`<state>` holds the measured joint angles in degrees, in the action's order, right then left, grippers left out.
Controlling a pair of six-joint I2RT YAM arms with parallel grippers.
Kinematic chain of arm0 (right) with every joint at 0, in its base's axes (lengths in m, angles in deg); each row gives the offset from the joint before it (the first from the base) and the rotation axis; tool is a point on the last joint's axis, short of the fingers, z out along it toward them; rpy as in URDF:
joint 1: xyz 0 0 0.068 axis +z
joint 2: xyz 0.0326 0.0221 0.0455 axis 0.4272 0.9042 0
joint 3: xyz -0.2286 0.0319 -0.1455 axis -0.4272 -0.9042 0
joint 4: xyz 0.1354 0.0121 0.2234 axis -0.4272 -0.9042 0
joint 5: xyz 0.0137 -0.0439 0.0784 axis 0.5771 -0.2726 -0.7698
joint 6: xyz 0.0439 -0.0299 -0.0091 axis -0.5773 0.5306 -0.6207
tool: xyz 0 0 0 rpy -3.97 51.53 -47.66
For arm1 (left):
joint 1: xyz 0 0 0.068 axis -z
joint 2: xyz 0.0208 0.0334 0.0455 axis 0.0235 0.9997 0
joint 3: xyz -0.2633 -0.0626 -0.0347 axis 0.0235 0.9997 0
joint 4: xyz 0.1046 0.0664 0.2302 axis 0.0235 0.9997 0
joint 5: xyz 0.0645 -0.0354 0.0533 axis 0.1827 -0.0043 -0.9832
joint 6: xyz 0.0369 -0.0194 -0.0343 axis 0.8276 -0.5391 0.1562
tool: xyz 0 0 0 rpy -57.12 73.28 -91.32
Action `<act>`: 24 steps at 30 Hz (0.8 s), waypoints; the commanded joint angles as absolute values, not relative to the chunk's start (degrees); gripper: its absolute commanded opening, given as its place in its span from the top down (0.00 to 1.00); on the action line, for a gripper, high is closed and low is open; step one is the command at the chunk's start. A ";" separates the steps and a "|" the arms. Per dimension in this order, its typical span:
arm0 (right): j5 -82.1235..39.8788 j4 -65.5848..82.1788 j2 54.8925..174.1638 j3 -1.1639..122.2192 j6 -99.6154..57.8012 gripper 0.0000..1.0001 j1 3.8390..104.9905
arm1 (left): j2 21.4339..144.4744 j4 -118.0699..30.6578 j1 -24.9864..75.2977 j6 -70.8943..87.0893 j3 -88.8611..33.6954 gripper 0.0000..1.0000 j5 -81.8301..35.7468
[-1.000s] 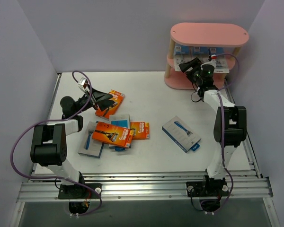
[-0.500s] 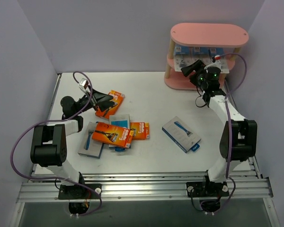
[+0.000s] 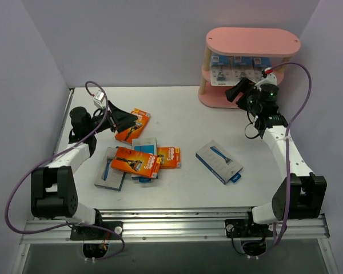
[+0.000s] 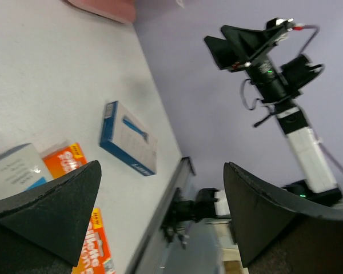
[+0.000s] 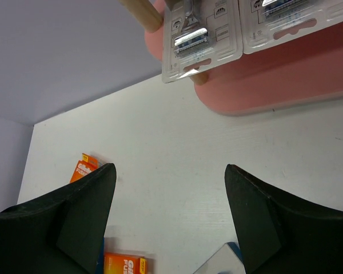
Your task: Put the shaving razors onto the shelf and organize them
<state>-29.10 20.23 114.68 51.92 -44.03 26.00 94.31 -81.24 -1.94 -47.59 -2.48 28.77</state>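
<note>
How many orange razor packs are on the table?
3 orange packs: one by the left gripper, one atop the pile, one at the pile's right edge. Others may hide beneath.

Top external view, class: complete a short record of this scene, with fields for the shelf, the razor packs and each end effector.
shelf: pink, wooden posts, far right corner
stocked: blister cards lying flat in a row under the top board
unsorted: pile of packs, orange and blue-grey, overlapping, left of centre
stray: blue-grey box, lying flat, apart from the pile
left end effector: open, empty, at the pile's far side
right end effector: open, empty, just in front of the shelf
</note>
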 commanded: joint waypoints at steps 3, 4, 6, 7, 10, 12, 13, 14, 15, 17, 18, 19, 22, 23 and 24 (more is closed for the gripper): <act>-29.82 14.35 109.83 56.44 -39.32 0.27 25.64 | 86.66 -48.32 2.17 -18.93 -12.87 0.02 19.52; -31.48 13.21 109.65 56.44 -39.14 0.27 25.73 | 85.00 -40.89 2.95 -13.08 -13.94 0.02 14.54; -33.42 11.89 109.04 56.18 -38.53 0.27 26.25 | 82.97 -33.11 6.19 -7.33 -16.14 0.03 7.58; -34.22 11.01 108.77 55.82 -37.66 0.27 26.60 | 80.70 -28.29 7.43 -5.04 -17.54 0.04 4.24; -35.63 9.16 107.28 53.72 -34.85 0.28 29.58 | 77.17 -23.86 12.44 1.29 -18.25 0.06 -6.85; -35.28 6.35 106.31 51.53 -33.44 0.28 34.04 | 76.20 -22.28 14.90 2.36 -18.43 0.06 -11.59; -34.84 6.17 106.13 50.73 -32.30 0.28 36.16 | 76.10 -21.83 15.35 3.23 -18.78 0.06 -12.66; -33.53 5.82 105.96 49.07 -31.94 0.29 38.27 | 76.19 -20.70 16.14 3.68 -19.04 0.06 -14.67; -32.82 5.12 106.22 48.27 -31.85 0.29 40.47 | 76.28 -20.08 16.32 3.94 -19.31 0.06 -15.74; -31.85 4.41 107.71 46.78 -32.37 0.29 45.58 | 76.10 -19.28 16.67 5.00 -19.92 0.06 -17.41; -30.89 3.97 108.24 45.99 -32.72 0.29 46.90 | 75.58 -19.02 16.76 5.17 -19.93 0.06 -18.98; -30.62 4.06 108.68 44.06 -33.25 0.29 49.00 | 75.23 -19.01 16.94 5.52 -19.84 0.06 -19.87; -31.14 6.07 109.65 39.67 -33.95 0.30 52.08 | 74.26 -18.75 17.46 6.23 -19.57 0.06 -22.50; -31.58 6.78 110.08 38.78 -34.04 0.30 54.18 | 74.00 -18.75 17.55 6.32 -19.49 0.06 -23.04; -32.02 8.18 110.35 37.90 -34.91 0.30 55.16 | 73.65 -18.66 17.64 6.32 -19.49 0.06 -23.65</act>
<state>-32.01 6.39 109.78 39.81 -34.21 52.84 76.21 -19.76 17.03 3.97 -17.21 -18.70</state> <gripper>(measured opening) 0.703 0.942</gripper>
